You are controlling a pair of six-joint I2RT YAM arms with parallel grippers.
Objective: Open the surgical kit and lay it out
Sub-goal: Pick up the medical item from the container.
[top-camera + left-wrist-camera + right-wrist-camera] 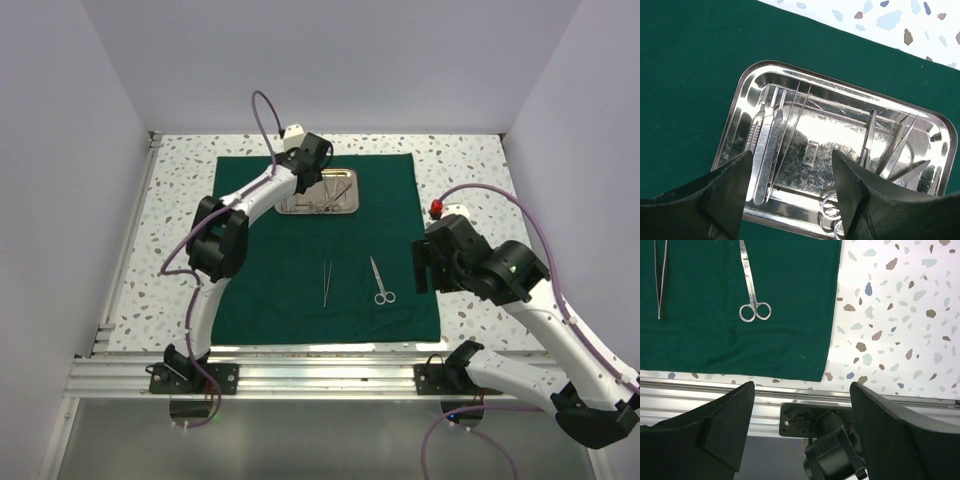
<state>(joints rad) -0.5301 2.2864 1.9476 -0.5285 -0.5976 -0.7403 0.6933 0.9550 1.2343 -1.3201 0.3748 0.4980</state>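
Your steel tray (730, 135), at 12 o'clock on the green cloth (280, 280), holds scalpel handles (765, 150) and tweezers (900, 145); the left gripper (792, 165) hangs above it with jaws apart. Scissors (751, 287) lie toward 5 o'clock, and the right gripper (802, 390) at 3 o'clock is spread and empty.

No writing can be read anywhere. The scissors (751, 287), ahead and to the left of the right gripper (801, 387), show a faint mark near the pivot, too small to read. The tray (840, 127) under the left gripper (791, 155) has a small stamped rectangle in its floor, illegible.
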